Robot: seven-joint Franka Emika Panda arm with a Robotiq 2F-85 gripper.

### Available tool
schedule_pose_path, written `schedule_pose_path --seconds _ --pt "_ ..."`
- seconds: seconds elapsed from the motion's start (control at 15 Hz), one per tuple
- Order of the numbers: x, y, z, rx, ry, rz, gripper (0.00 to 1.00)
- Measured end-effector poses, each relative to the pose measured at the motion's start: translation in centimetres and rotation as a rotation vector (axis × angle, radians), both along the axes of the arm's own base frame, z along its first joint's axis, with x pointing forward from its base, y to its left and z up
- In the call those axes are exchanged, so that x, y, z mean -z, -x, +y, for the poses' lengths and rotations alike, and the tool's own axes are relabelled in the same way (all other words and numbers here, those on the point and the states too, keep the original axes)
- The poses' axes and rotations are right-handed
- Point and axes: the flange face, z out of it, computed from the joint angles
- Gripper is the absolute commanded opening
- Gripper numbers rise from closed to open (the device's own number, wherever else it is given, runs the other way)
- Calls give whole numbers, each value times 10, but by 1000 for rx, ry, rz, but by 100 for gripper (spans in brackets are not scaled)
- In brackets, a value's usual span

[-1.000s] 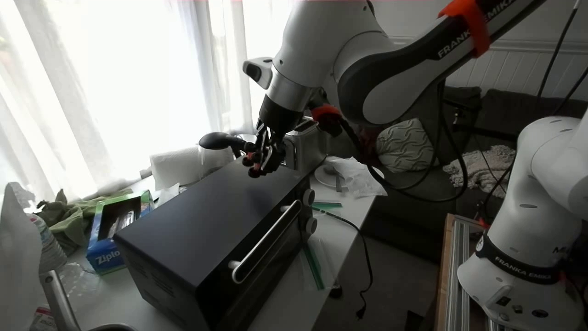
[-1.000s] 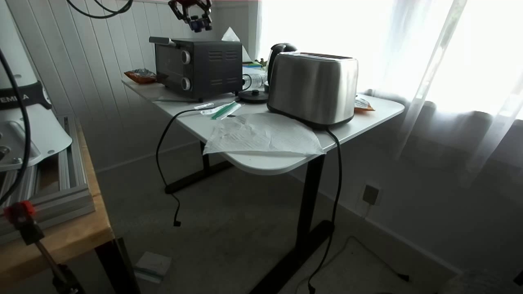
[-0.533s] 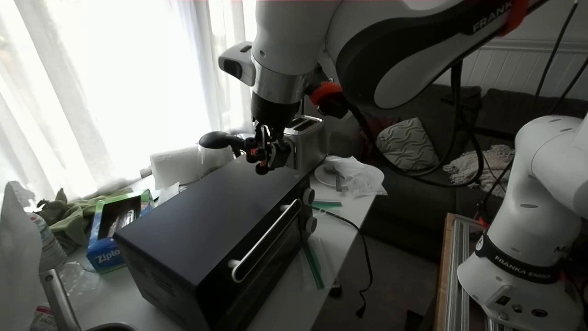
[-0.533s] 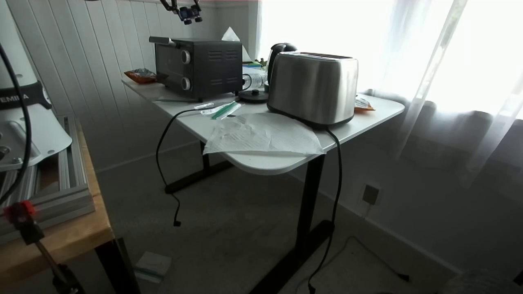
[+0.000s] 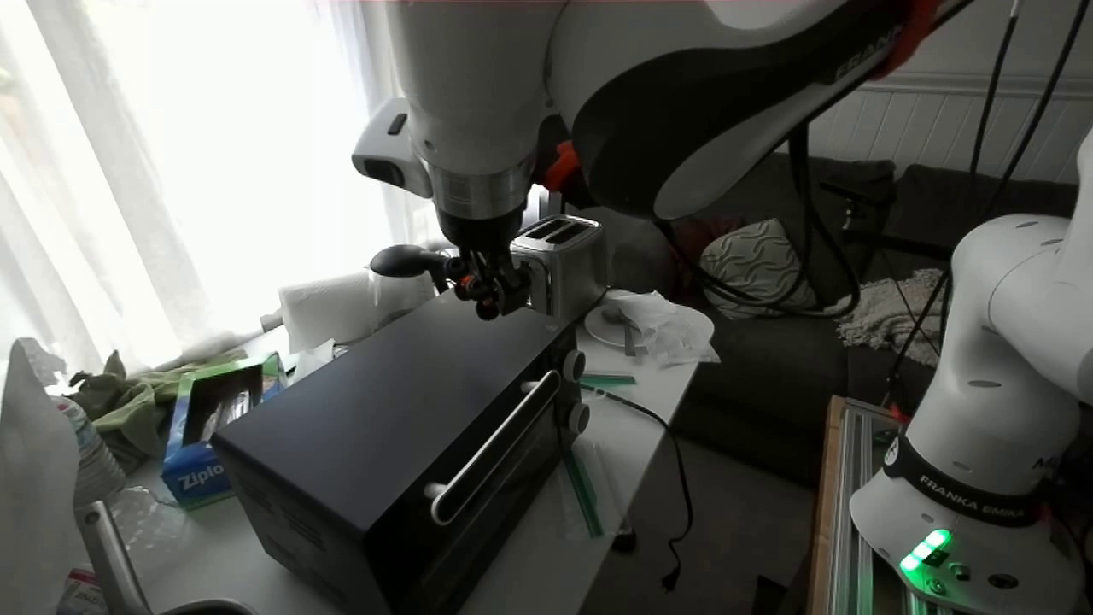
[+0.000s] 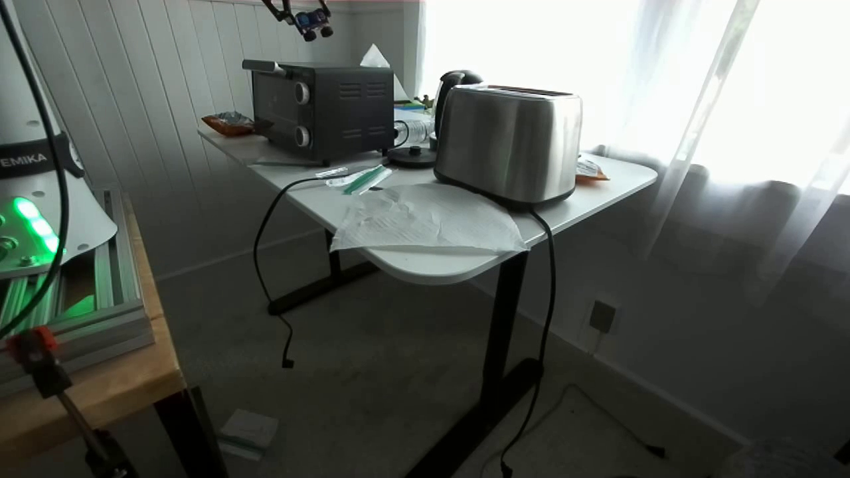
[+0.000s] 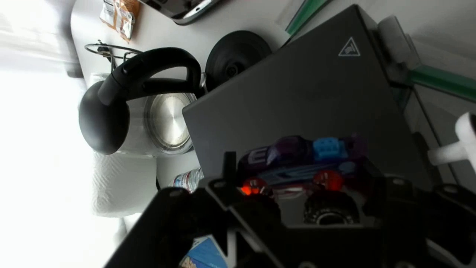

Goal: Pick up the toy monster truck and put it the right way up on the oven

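Claw [image 7: 305, 176] clamps one toy monster truck [image 7: 297, 173] lengthwise, jaws its length apart, above one oven [image 5: 401, 410] with two knobs [image 6: 302, 93]; one toaster [image 6: 508, 146], one kettle [image 7: 140, 111] on tabletop [image 6: 425, 262].

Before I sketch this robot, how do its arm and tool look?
Smooth white arm with black panels, silver wrist collar, orange-red wrap and looping black cable; a black base band reads FRANKA EMIKA. The jointed, two-fingered tool is black.

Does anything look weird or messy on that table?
Yes. A crumpled white sheet pokes over the edge of the white table. A thin black power cord dangles off the table, its plug in no socket. And the black-handled glass kettle stands beside its round black base, not on it.
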Motion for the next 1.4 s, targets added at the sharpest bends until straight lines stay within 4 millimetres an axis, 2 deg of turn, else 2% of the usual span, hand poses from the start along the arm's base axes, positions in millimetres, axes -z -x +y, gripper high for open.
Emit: schedule_pose_path --seconds 0.4,0.93,1.4 --pt "22 -25 13 -36 166 74 47" --pt "46 -40 32 -102 373 151 47" --pt "66 -48 36 -148 503 220 47"
